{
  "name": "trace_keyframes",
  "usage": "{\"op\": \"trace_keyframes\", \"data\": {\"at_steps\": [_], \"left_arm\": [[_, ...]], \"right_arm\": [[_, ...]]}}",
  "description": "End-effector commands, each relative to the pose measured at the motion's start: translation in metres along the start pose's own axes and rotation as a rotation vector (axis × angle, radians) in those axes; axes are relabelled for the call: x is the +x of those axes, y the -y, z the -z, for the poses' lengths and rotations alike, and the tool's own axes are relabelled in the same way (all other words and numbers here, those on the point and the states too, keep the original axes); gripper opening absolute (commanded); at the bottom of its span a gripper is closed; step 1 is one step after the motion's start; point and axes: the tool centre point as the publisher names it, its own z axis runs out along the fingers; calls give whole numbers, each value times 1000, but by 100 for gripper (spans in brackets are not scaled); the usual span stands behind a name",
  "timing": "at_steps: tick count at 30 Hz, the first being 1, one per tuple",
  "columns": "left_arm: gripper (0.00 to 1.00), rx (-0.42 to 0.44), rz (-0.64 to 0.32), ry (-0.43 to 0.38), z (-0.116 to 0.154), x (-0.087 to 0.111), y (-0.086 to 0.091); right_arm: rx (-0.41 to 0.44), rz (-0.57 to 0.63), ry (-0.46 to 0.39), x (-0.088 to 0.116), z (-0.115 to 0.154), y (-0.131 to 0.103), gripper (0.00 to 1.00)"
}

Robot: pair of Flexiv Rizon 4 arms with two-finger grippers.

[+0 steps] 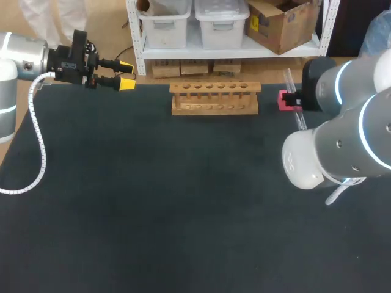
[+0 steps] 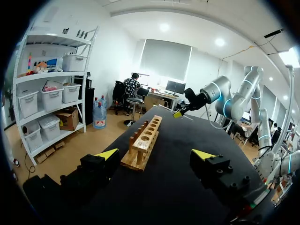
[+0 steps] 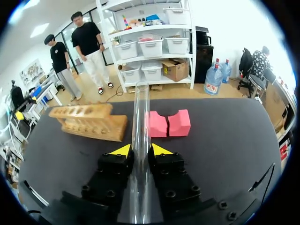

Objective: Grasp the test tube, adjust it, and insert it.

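Note:
A clear glass test tube (image 3: 140,126) stands between the yellow tips of my right gripper (image 3: 140,151), which is shut on it; in the head view the test tube (image 1: 294,101) pokes out past the right arm. The wooden rack (image 1: 215,97) with a row of holes sits at the table's back middle, and the rack (image 3: 89,122) lies ahead and to the side of the right gripper. My left gripper (image 1: 127,75) hangs open over the table's back left corner, nothing between its fingers. From the left wrist the rack (image 2: 143,143) lies ahead of the left gripper (image 2: 161,153).
A pink foam block (image 1: 285,101) with a notch rests right of the rack, just beyond the tube in the right wrist view, block (image 3: 169,123). The dark table mat (image 1: 183,201) spreads wide in front of the rack.

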Motion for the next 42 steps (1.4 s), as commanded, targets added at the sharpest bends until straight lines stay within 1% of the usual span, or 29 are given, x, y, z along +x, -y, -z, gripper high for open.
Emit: {"op": "trace_keyframes", "data": {"at_steps": [1,3,6,13,20,25,32,42], "left_arm": [[100,1,-2,1,0,1,-1],[100,1,-2,1,0,1,-1],[100,1,-2,1,0,1,-1],[100,1,-2,1,0,1,-1],[100,1,-2,1,0,1,-1],[100,1,-2,1,0,1,-1],[100,1,-2,1,0,1,-1],[100,1,-2,1,0,1,-1]], "right_arm": [[188,-9,6,-4,25,-20,0],[213,-6,9,-7,28,-30,0],[216,-15,21,-9,28,-43,0],[205,6,25,-18,20,-80,0],[182,27,18,-22,6,-104,0],[146,30,10,-23,-7,-114,0],[102,36,-8,-21,-24,-121,0],[74,48,-36,-19,-43,-123,0]]}}
